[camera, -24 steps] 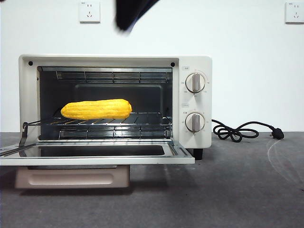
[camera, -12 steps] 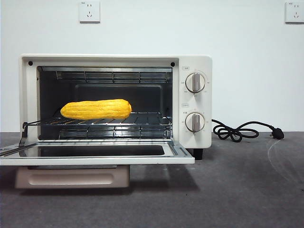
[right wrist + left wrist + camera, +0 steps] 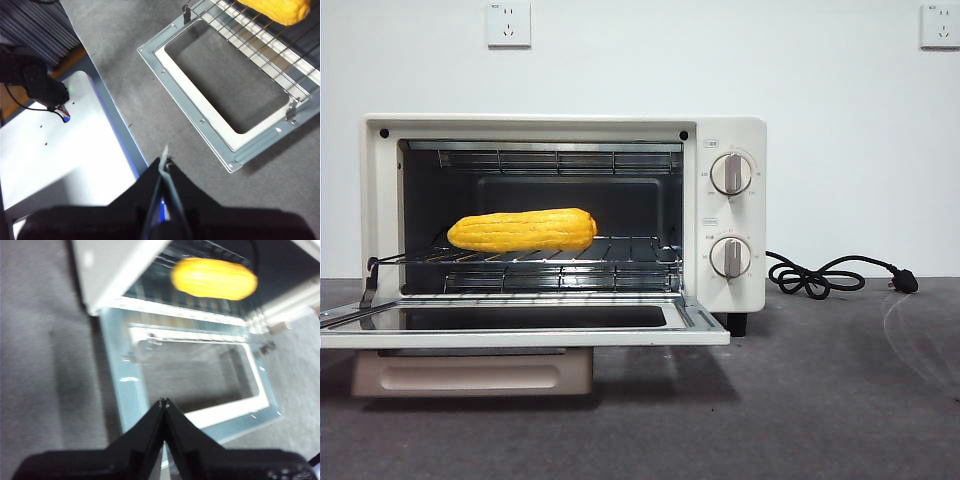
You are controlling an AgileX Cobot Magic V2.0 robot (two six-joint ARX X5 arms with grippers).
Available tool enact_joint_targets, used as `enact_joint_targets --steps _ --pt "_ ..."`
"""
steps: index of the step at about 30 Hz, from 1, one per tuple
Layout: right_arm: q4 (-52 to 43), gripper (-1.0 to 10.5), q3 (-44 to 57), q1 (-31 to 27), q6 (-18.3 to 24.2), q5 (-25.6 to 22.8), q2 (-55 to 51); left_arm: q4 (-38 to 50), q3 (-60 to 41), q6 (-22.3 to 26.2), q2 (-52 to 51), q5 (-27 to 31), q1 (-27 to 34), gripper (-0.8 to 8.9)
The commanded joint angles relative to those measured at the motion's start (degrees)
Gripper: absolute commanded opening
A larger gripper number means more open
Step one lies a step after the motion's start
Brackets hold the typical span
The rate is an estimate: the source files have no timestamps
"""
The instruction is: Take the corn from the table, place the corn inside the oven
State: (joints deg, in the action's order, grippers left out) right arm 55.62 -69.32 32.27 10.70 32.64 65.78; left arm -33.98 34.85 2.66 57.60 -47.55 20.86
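The corn [image 3: 523, 230] lies lengthwise on the wire rack [image 3: 620, 252] inside the oven [image 3: 725, 215], toward the rack's left end, with the glass door [image 3: 520, 325] folded down flat over the table [image 3: 820, 400]. The left gripper [image 3: 163, 402] hangs above the door's outer edge, jaws pressed together and empty. The right gripper [image 3: 164, 161] hovers off the door's corner over the table, likewise closed on nothing.

Front view evenly bright and sharp; soft shadow beneath the oven [image 3: 732, 230] door on the tabletop [image 3: 820, 400]. Left wrist view blurred, corn [image 3: 214, 278] smeared; right wrist view sharp.
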Motion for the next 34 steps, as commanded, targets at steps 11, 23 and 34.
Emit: enact_joint_targets --steps 11,23,34 --pt "2.9 -0.1 0.0 -6.5 6.3 0.4 3.0 2.6 -0.3 -1.2 19.3 1.4 0.7 -0.08" --pt "2.7 -0.1 0.0 -6.6 6.4 0.3 3.0 1.9 -0.3 -2.2 23.1 8.1 -1.2 -0.08" --pt "2.8 -0.1 0.0 -6.6 6.4 0.4 3.0 1.8 -0.3 -2.2 23.1 10.2 -7.6 -0.08"
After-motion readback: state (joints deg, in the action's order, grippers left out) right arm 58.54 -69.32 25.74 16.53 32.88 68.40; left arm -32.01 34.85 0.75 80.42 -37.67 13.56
